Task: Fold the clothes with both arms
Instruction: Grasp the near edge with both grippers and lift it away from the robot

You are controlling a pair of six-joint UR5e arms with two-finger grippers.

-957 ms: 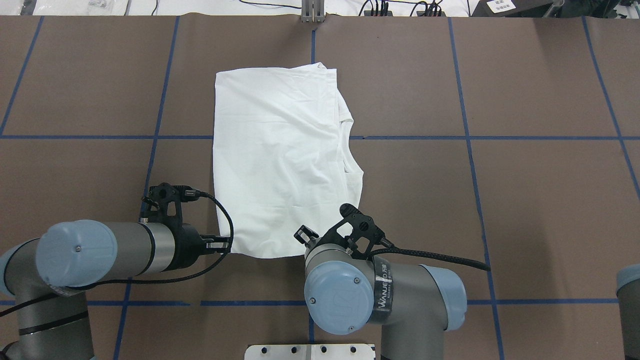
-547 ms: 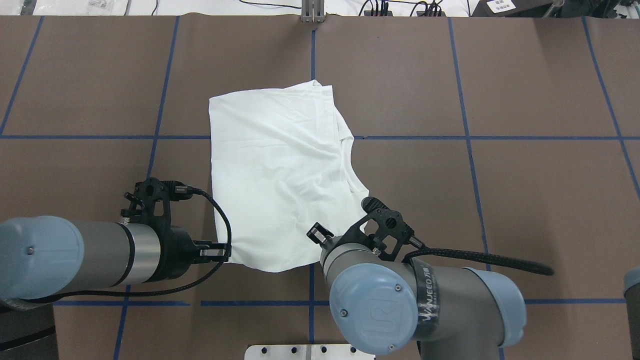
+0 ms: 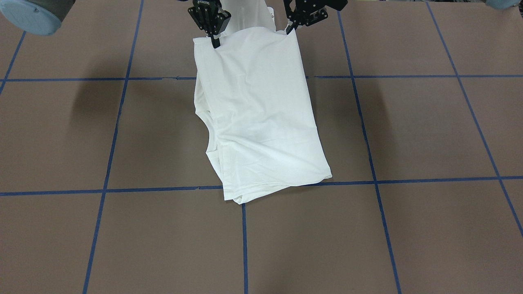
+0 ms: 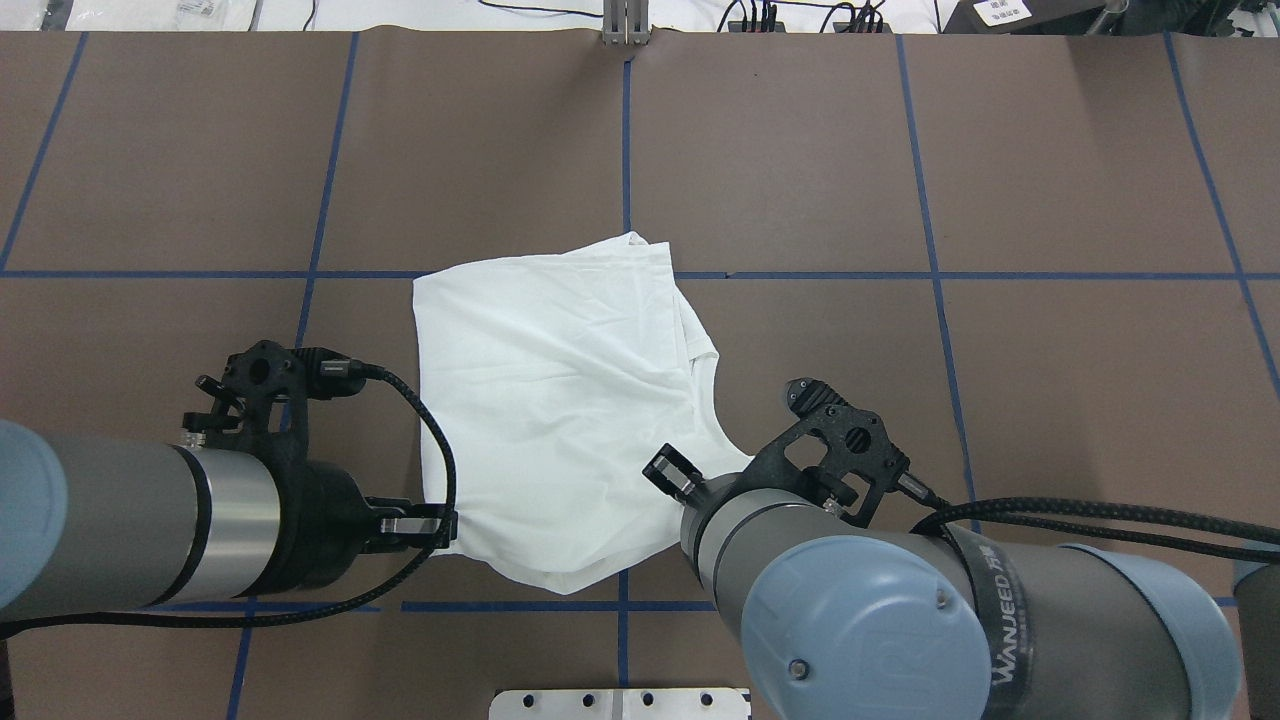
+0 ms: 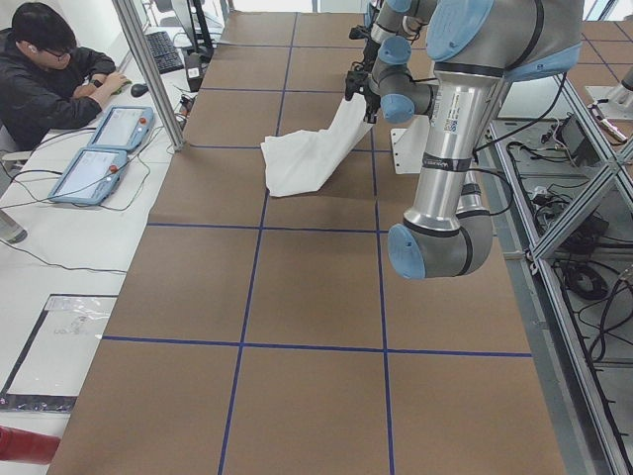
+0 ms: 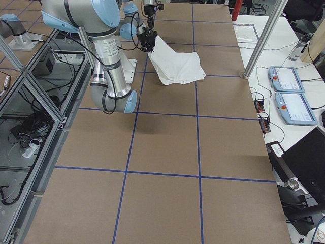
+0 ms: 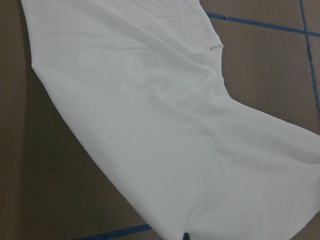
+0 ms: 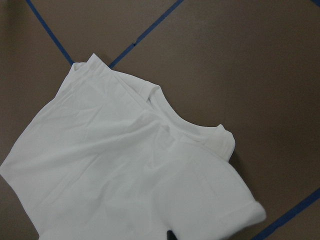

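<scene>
The white shirt (image 4: 550,400) lies folded lengthwise on the brown table. Its near edge is raised off the surface and its far end (image 3: 261,179) rests on the table. My left gripper (image 4: 447,527) is shut on the near-left corner, also seen at the top of the front-facing view (image 3: 289,29). My right gripper (image 3: 214,43) is shut on the other near corner. In the overhead view its fingertips are hidden under its own wrist. The collar opening (image 8: 200,135) shows on the shirt's right side. In the side view the cloth (image 5: 307,158) slopes from the grippers down to the table.
Blue tape lines (image 4: 625,130) grid the brown table. The white pedestal base (image 4: 620,703) sits at the near edge between the arms. A person (image 5: 45,74) sits at a side desk with control tablets (image 5: 99,148). A metal post (image 5: 148,69) stands there.
Both grippers have drawn back toward the robot's base with the shirt's near corners. The shirt slid with them, and its far edge now lies at the cross tape line.
</scene>
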